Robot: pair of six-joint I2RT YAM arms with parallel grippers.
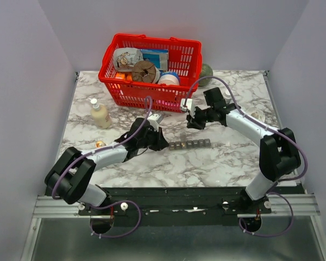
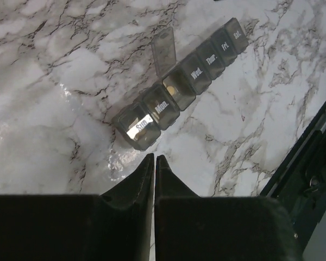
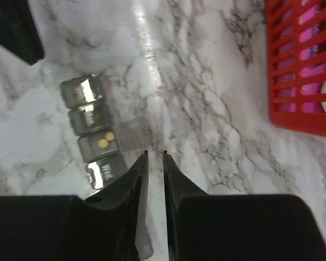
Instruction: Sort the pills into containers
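Marble tabletop (image 2: pixel 43 81) bears containers (image 2: pixel 162 107) just ahead of left tool (image 2: pixel 155 159)

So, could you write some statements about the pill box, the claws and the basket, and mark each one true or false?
1. One lid of the pill box stands open. True.
2. The open compartment is the one marked Sat. False: it lies between Mon and Wed.
3. Pills lie in the open compartment. True: two pale ones show.
4. The left claw grips a pill. False: it is shut on nothing, near the Sun compartment.
5. The red basket holds nothing. False: several items lie in it.
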